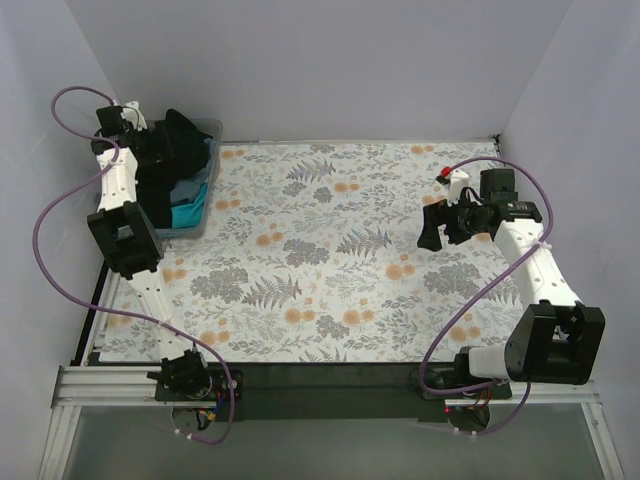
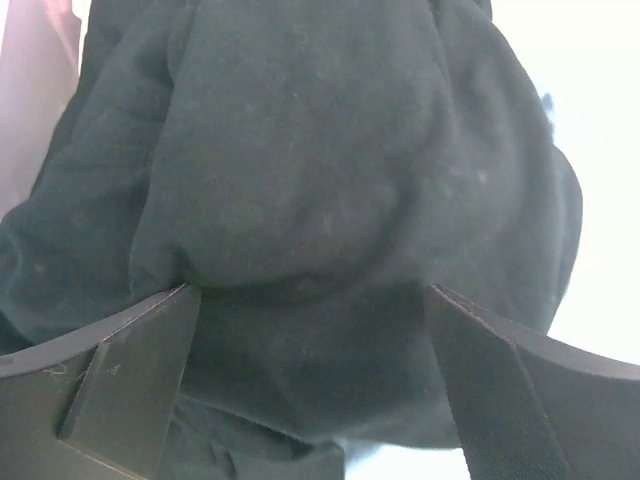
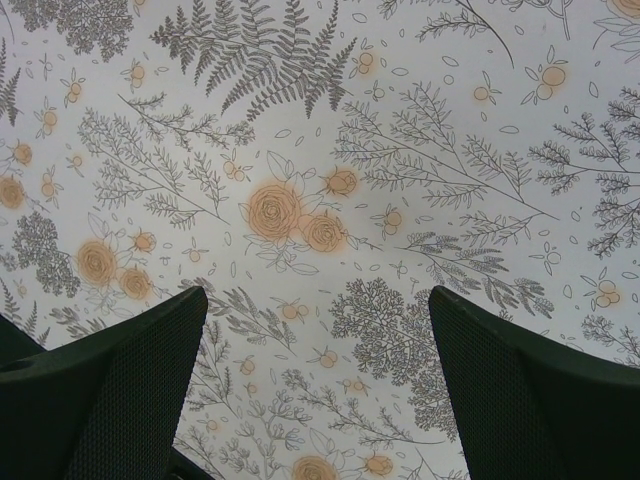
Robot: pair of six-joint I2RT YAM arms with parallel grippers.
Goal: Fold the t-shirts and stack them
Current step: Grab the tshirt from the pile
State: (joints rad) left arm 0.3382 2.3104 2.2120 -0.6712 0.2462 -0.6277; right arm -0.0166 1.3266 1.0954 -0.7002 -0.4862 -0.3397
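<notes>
A black t-shirt [image 1: 185, 140] lies bunched on top of a pile in the clear plastic bin [image 1: 212, 128] at the far left corner. Slate-blue cloth [image 1: 197, 188] and teal cloth [image 1: 187, 213] show beneath it. No pink shirt is visible. My left gripper [image 1: 160, 152] reaches into the bin. In the left wrist view the black shirt [image 2: 320, 170] fills the frame, and my left gripper [image 2: 310, 400] is open with its fingers wide apart and the black cloth bulging between them. My right gripper [image 1: 435, 228] hovers open and empty over the floral covering at the right, as its wrist view shows [image 3: 315, 390].
The floral-printed covering [image 1: 330, 260] spans the table, and only its pattern [image 3: 300, 210] shows under the right gripper. Grey walls close in the left, back and right. Purple cables loop off both arms. The arm bases sit on a rail at the near edge.
</notes>
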